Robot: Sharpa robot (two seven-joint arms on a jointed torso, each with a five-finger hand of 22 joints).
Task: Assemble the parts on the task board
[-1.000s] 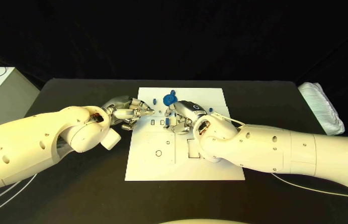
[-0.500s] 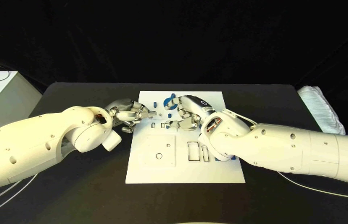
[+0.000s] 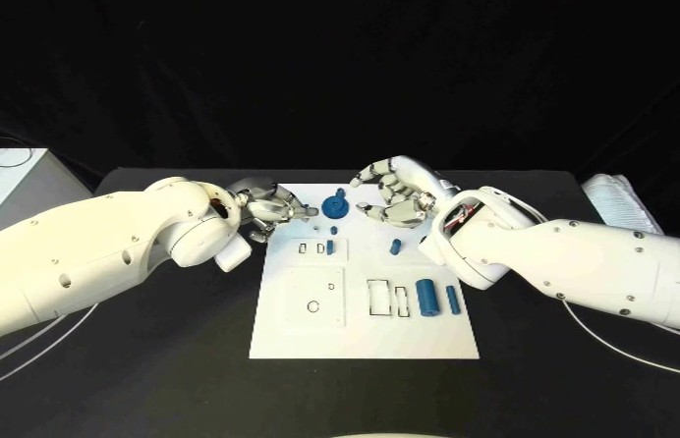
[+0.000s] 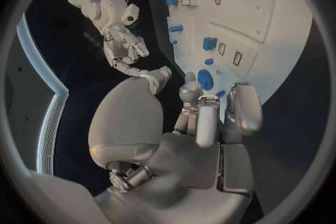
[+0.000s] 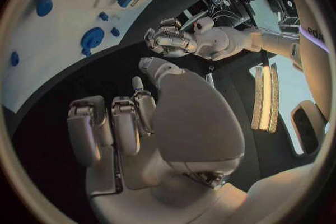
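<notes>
White task board, blue parts scattered, some slotted

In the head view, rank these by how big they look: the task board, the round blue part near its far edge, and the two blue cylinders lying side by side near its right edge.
1. task board, by far the largest.
2. round blue part.
3. left cylinder and right cylinder: the left is clearly thicker and looks bigger, so it ranks above the right.

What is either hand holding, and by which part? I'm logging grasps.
Nothing: the left hand and right hand hover over the task board with nothing between their fingers.
</notes>
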